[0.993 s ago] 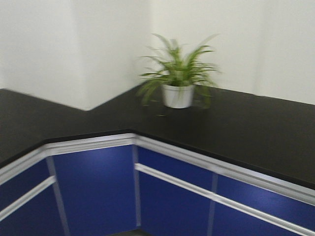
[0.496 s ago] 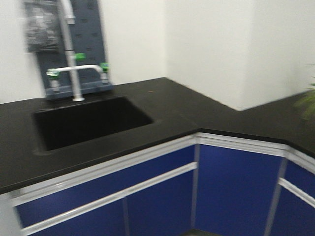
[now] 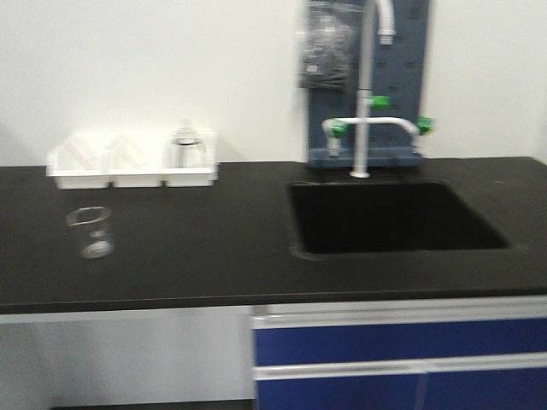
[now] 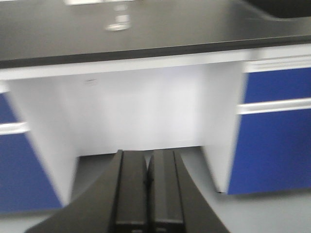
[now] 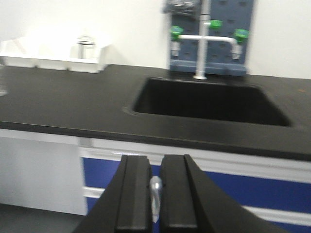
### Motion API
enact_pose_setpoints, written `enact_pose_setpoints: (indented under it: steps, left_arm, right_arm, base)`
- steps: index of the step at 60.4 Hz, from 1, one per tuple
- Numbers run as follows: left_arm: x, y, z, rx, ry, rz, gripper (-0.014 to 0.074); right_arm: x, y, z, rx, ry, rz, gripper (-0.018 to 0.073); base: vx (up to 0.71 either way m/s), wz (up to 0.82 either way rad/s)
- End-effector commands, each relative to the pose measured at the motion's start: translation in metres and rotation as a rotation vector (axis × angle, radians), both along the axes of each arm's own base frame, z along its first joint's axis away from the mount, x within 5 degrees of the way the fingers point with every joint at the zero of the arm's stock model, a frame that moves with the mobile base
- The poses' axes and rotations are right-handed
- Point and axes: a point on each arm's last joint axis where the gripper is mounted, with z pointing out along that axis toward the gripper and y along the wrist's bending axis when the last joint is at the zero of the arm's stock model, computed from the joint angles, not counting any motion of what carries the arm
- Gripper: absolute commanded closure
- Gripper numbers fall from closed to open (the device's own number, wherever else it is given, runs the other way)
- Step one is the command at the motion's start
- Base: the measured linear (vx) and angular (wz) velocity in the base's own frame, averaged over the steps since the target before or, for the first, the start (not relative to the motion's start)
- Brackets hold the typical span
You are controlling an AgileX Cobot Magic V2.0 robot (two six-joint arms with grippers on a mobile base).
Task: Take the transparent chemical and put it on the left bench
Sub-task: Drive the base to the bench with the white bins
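The left bench (image 3: 214, 243) is a long black worktop against a white wall, with white bins (image 3: 132, 164) at the back. A clear glass beaker (image 3: 90, 232) stands on it at the left, apart from both grippers. My right gripper (image 5: 154, 165) is shut on a thin sliver of clear glass (image 5: 155, 194), the transparent chemical; the rest of it is hidden below the fingers. It hangs in front of the bench edge (image 5: 58, 124). My left gripper (image 4: 148, 165) is shut and empty, low in front of the white cabinet panel.
A black sink (image 3: 393, 218) is set into the worktop at the right, with a white tap (image 3: 366, 102) and a grey pegboard behind it. A glass vessel (image 3: 186, 149) sits in the right bin. Blue cabinet fronts (image 3: 393, 350) lie below.
The front view has swung left, from the corner with the potted plant, past the sink, to the bench with the white bins and beaker.
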Motion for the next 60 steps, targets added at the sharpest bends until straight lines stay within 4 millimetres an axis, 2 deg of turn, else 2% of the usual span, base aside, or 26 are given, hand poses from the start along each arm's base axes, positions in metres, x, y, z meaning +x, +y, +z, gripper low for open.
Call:
enact_pose_setpoints:
  steps: [1,32,60]
  left_arm:
    - [-0.0015,0.0002,0.0027,-0.014,-0.081,-0.001,0.06]
    - [-0.0015,0.0002,0.0027,-0.014,-0.081,-0.001,0.06]
    - [-0.0015,0.0002,0.0027,-0.014,-0.081,-0.001,0.06]
  right_arm:
    - [0.0011,0.0028,0.0127,0.017,-0.06,0.032,0.0421]
    - [0.0011,0.0028,0.0127,0.017,-0.06,0.032,0.0421]
    - [0.0011,0.0028,0.0127,0.017,-0.06,0.032,0.0421]
  base:
    - [0.12,0.85]
    - [0.17,0.64]
    - [0.32,0.14]
